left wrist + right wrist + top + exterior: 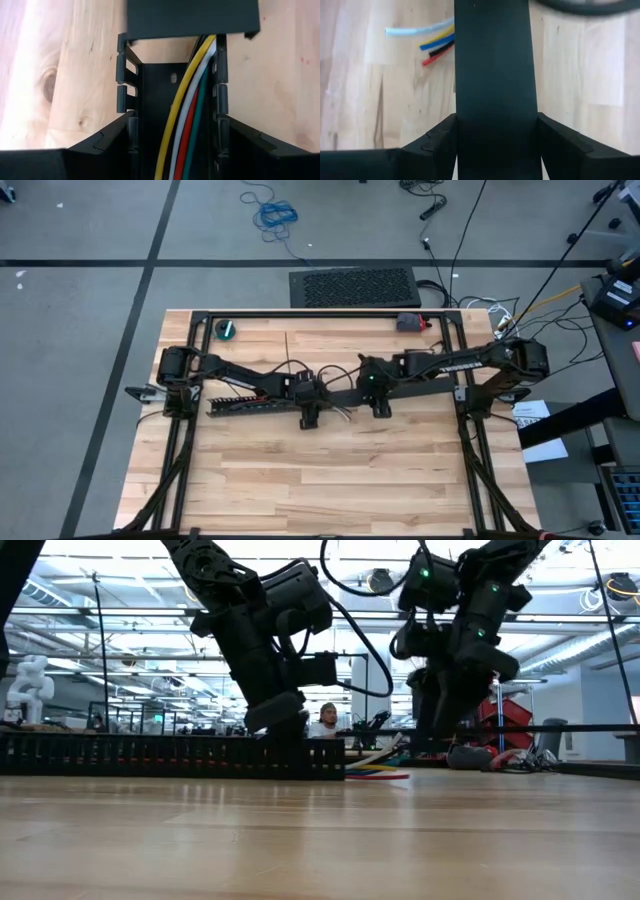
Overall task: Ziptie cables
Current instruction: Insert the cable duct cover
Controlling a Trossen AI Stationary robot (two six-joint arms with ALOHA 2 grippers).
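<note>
Lying lengthwise in the channel of the black slotted duct (150, 100): the cables (187, 115), yellow, white, red and green side by side, hugging one slotted wall and passing under a flat black cover strip (192, 17) at the duct's end. Beyond that strip, in the right wrist view, loose wire ends (437, 42) in pale blue, yellow, blue, black and red fanning out on the bare wood. Straddling the duct from above, the left gripper (176, 119), one finger beside each outer wall, not yet clamped across the duct with the cables between. Just beside it, toward the right arm, the right gripper (496, 117), fingers closed against the two edges of the cover strip. From overhead, duct and strip forming one dark line across the middle of the wooden table (330, 480), both arms reaching in from the sides to meet there. Near the far edge, well apart, a small green roll (227, 329) and a grey-and-red object (410, 322). Beyond the table in the low view, a seated person (325, 720).
</note>
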